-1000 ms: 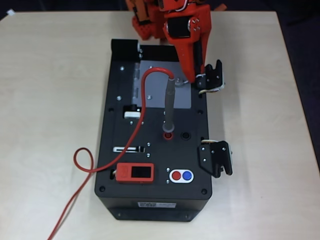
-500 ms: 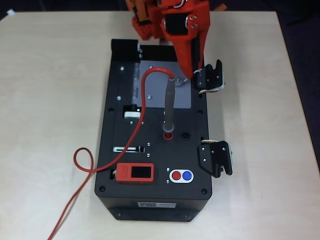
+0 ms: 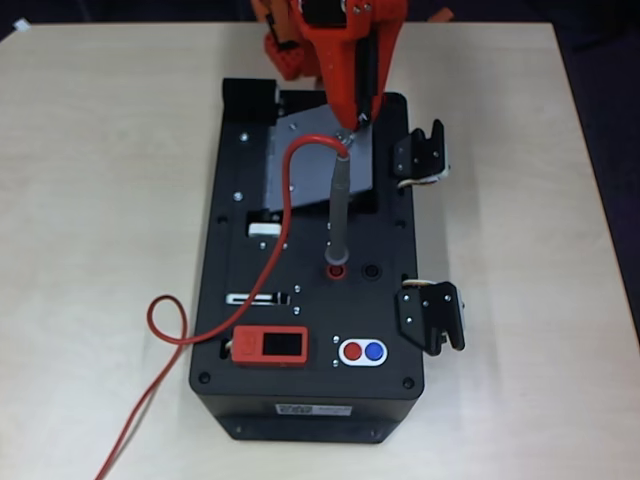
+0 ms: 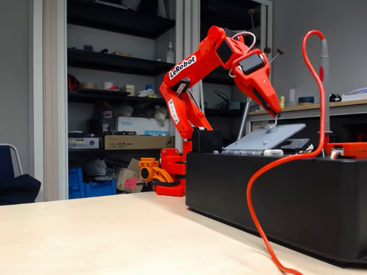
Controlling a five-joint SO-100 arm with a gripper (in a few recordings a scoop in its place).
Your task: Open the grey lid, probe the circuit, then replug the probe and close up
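Shelves behind; we see the gripper (image 4: 273, 120) seemingly pinching the knob of the grey lid (image 3: 310, 160) (tilted up), the probe (image 3: 340, 205) upright in its socket.

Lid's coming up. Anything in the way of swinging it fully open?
Possibly the probe: it stands upright in its socket beside the grey lid, its red wire arching across the plate. The gripper holds the lid's knob.
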